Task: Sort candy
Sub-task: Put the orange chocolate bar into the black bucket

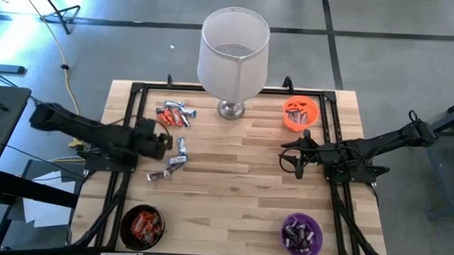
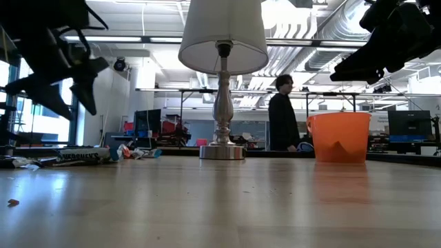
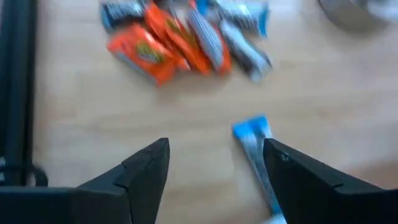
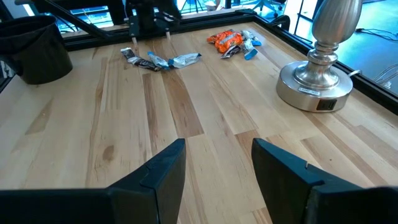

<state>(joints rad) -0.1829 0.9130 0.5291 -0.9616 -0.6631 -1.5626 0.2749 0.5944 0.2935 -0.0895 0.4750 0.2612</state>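
Left wrist view: left end effector (image 3: 214,168) released, a blurred blue-white candy (image 3: 256,158) partly hidden by one finger.

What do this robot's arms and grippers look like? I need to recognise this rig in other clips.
Both arms are black, jointed and slim, with dark cables looping along them. The left gripper and right gripper each end in two matte black fingers, wedge-shaped and tapering toward the tips. No markings are visible.
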